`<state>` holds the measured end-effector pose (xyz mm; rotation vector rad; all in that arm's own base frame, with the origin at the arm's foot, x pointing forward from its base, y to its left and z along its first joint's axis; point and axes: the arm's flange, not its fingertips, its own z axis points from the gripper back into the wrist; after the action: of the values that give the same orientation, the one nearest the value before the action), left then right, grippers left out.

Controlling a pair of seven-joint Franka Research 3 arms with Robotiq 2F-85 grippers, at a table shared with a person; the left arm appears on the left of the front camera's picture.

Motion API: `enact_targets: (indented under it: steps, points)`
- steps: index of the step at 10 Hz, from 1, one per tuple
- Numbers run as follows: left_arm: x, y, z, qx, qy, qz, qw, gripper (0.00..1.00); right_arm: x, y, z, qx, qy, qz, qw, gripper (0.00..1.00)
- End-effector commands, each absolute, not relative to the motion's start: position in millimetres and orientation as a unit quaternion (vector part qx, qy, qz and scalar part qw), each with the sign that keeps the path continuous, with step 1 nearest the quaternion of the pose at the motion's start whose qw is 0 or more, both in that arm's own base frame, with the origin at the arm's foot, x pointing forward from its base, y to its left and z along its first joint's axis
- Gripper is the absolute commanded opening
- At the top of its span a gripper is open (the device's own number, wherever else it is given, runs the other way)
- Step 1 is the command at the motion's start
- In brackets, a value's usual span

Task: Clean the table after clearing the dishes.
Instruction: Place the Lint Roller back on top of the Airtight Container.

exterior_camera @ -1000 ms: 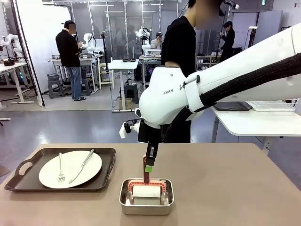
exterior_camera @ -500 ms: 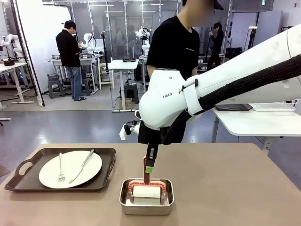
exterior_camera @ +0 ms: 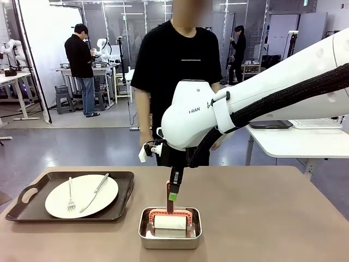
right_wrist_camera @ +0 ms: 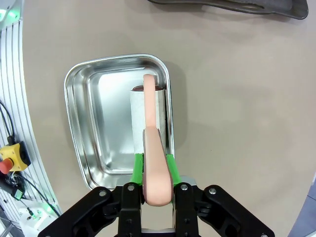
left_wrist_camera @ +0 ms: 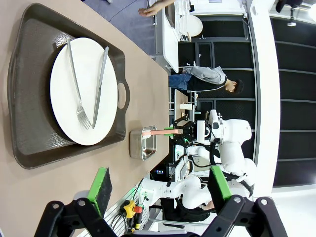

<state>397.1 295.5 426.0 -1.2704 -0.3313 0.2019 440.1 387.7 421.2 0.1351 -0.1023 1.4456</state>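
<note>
The right hand (right_wrist_camera: 155,165) is gripping a pink handle (right_wrist_camera: 149,98), its green pads (right_wrist_camera: 138,165) pressing on both sides. The handle is reaching into a steel pan (right_wrist_camera: 106,98), where a white roll (right_wrist_camera: 138,113) is lying at its far end. The pan is sitting on the beige surface (right_wrist_camera: 237,108). A dark tray (right_wrist_camera: 232,7) is edging in at the top, well apart from the pan. A red stop button (right_wrist_camera: 6,163) is showing at the lower left.

- Person (exterior_camera: 174,65) in black tee shifts from upper right-centre to upper centre of frame, now front-on at far edge of the table (exterior_camera: 262,218).
- Background person (exterior_camera: 238,46), upper right, drifts left.
</note>
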Motion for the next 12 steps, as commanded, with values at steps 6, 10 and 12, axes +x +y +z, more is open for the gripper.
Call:
enact_targets:
  steps: [6,10,12]
  points:
    - [393.4,297.1,427.0,-0.592,-0.154,0.087,0.786,1.0,429.3,381.4,421.2,0.044,-0.048,0.657,0.751,0.43]
    - [393.4,297.1,427.0,-0.592,-0.154,0.087,0.786,1.0,424.7,381.5,430.9,0.044,-0.058,0.657,0.75,0.71]
    - [393.4,297.1,427.0,-0.592,-0.154,0.087,0.786,1.0,422.3,380.4,439.0,0.036,-0.067,0.654,0.753,0.85]
